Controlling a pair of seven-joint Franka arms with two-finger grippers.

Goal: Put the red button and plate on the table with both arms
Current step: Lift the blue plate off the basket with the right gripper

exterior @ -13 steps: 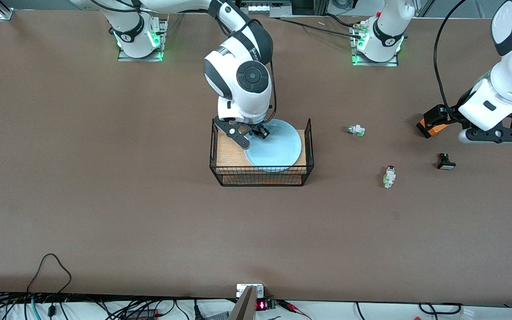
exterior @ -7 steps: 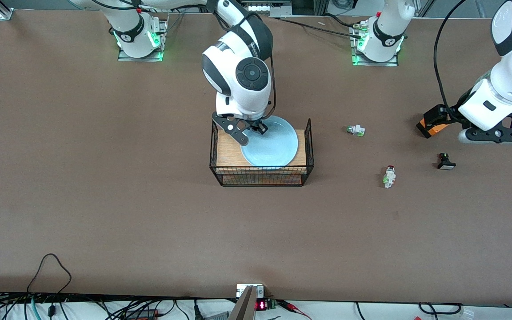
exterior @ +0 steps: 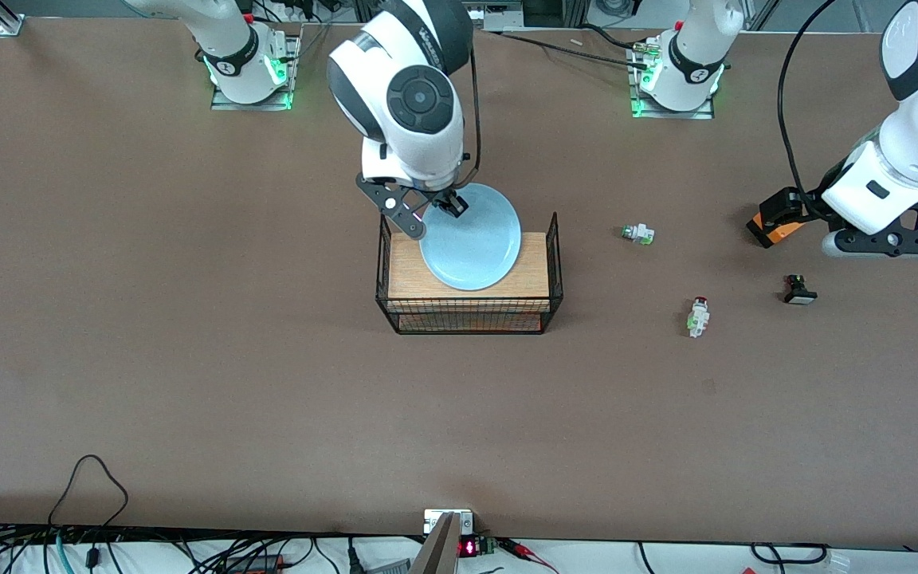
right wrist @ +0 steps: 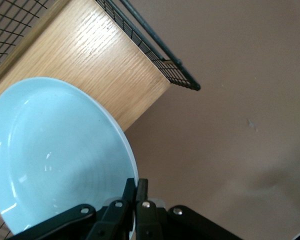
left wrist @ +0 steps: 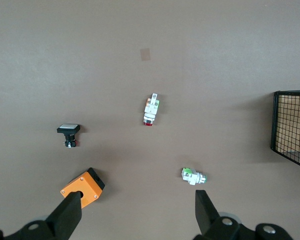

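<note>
The brown table (exterior: 188,319) fills the frame. At upper centre, over the wood-topped wire rack (exterior: 471,307), the right gripper (exterior: 449,205) pinches the rim of the glossy light-blue plate (exterior: 471,247), held clear above the rack. At the right edge the left gripper (left wrist: 135,212) hangs with fingers spread, holding nothing. The red button (exterior: 698,316), whitish with green bits, lies right of centre.

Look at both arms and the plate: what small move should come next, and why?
Probably the right gripper, shut on the plate's rim, should carry it sideways off the wire rack to bare table. The plate already hangs above the rack's wooden top. The left gripper waits open over the orange box.
</note>
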